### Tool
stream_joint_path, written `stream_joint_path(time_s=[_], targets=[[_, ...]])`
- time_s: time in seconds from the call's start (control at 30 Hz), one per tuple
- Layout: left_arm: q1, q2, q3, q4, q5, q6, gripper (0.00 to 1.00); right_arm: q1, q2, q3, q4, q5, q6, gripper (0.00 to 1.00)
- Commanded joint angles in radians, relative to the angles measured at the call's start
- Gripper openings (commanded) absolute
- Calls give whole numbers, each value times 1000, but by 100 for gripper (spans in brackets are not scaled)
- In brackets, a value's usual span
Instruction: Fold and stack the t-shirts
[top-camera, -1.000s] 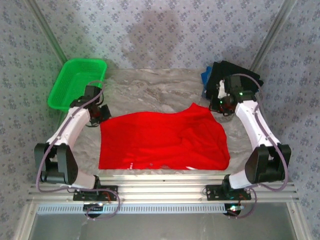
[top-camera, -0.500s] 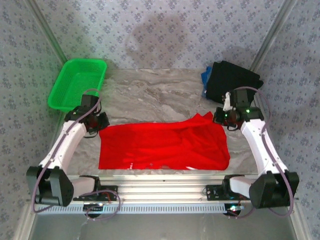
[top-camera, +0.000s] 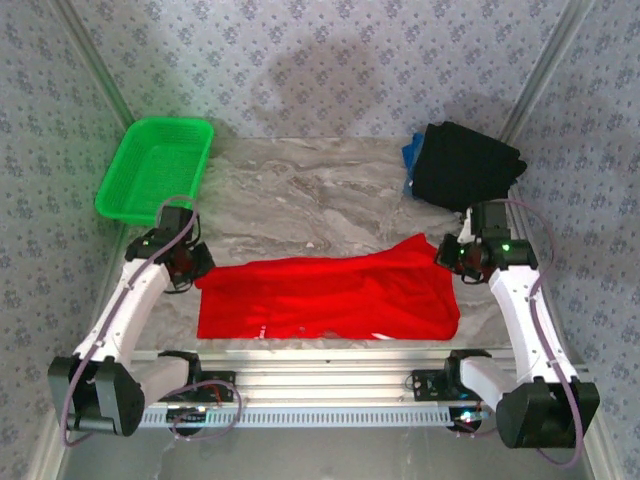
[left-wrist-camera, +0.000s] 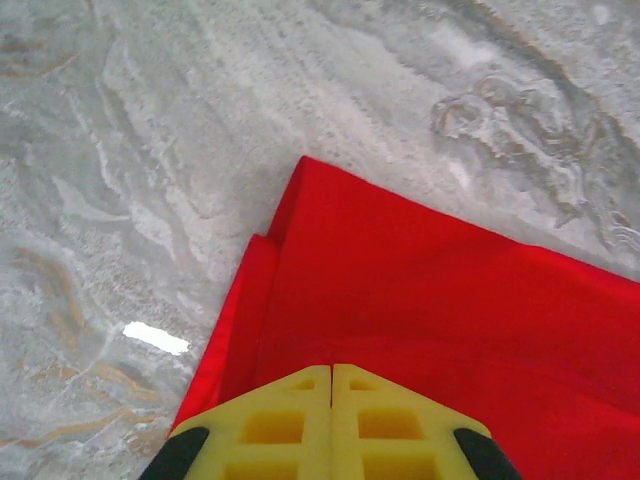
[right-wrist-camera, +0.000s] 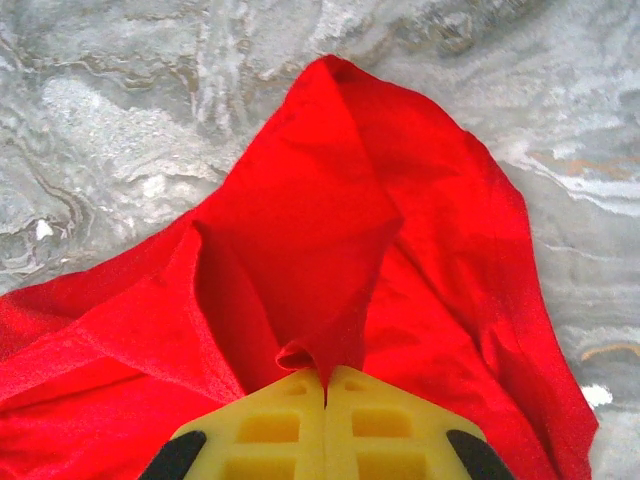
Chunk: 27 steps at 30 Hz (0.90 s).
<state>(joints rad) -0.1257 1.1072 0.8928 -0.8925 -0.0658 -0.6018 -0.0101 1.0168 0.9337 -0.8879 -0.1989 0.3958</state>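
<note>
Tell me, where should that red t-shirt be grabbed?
By its two far corners, one from each outer end: the red t-shirt lies wide and flat, so one pinch would probably let it sag. The left gripper and right gripper are shut there.

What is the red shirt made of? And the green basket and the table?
Red t-shirt: soft matte cloth, maybe cotton; it creases and drapes. Green basket: probably plastic, bright with a stiff rim. Table: grey swirls like marble, perhaps only a printed surface.
</note>
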Motion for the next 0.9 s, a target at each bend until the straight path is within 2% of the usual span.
stream_joint_path(time_s=[0.0, 0.33, 0.5, 0.7, 0.87], targets=[[-2, 24, -15, -59, -57, -42, 0, -30, -34, -43, -41, 6, 37, 0], [-2, 102, -55, 39, -91, -44, 0, -63, -41, -141, 7, -23, 96, 0], [-8, 197, 106, 89, -96, 37, 0, -67, -22, -129, 19, -23, 89, 0], [-12, 344, 312, 91, -183, 181, 0, -82, -26, -100, 22, -45, 87, 0], [-14, 438, 399, 120, -225, 272, 0, -90, -41, -101, 23, -70, 87, 0]])
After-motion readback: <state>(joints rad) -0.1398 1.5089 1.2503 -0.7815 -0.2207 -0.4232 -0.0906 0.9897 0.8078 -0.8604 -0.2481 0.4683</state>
